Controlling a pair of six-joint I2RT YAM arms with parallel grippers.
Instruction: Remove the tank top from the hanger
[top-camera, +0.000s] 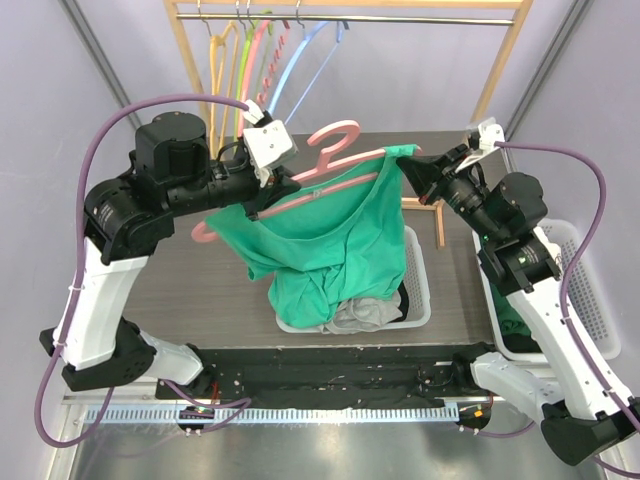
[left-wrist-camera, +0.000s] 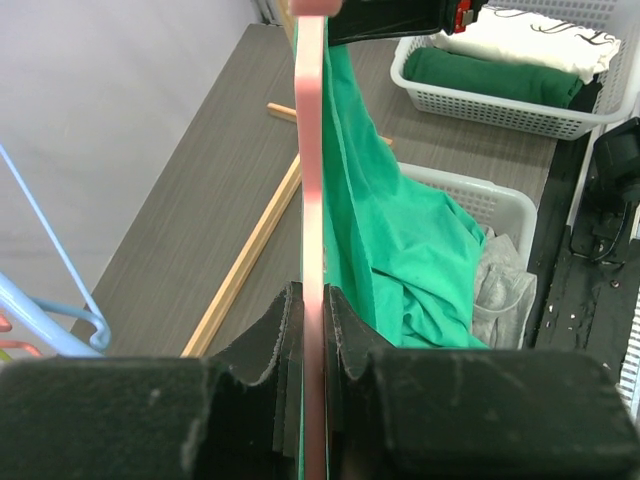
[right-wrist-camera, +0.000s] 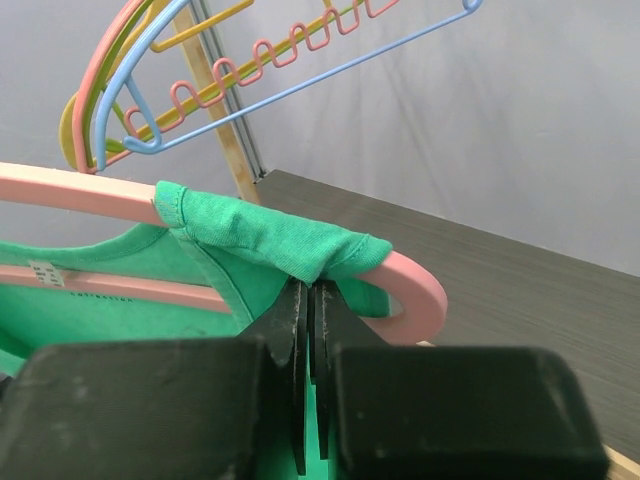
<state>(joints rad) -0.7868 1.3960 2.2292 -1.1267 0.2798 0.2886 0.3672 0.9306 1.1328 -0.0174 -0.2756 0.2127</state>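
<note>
A green tank top hangs on a pink hanger held in the air over a white basket. My left gripper is shut on the hanger's left arm; the pink bar runs up between its fingers in the left wrist view, with the green cloth to the right. My right gripper is shut on the top's right shoulder strap, which is draped over the hanger's rounded right end. The left strap is still over the hanger's left arm.
A white basket under the top holds grey cloth. A second basket at the right holds folded green and white clothes. A metal rail at the back carries several coloured hangers. The rack's wooden foot lies on the table.
</note>
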